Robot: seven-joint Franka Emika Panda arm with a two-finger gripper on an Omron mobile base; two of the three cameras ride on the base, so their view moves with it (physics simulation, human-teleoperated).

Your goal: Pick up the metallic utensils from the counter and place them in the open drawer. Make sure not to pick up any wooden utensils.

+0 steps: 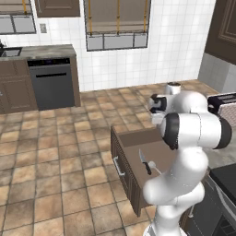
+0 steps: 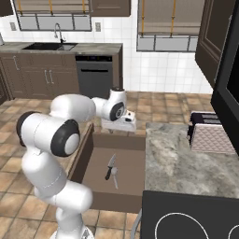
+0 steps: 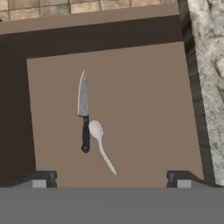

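The open drawer [image 3: 183, 109] is seen pulled out from the dark base below the marbled tabletop [image 2: 182, 161], its slim silver bar handle [image 1: 118, 167] on the front facing the tiled floor [image 1: 55, 152]. On the drawer's flat brown bottom a small knife [image 3: 83, 111] with a grey steel blade and black handle is laid flat, roughly in the middle of the drawer. Just beside the knife's handle a pale metallic spoon [image 3: 100, 144] is laid, its bowl touching or nearly touching the handle and its thin stem angled away from it.

The tool [image 3: 111, 179] is held above the drawer, about halfway between its front and the tabletop, and is pointed down into it. Its two dark fingertips [image 3: 43, 178] are spread wide apart, released, with nothing gripped between them; both utensils lie clear of the tips.

On the tabletop beside the drawer a toaster [image 2: 210, 133] is stood, and a black cooktop [image 2: 186, 217] is set at its near end.
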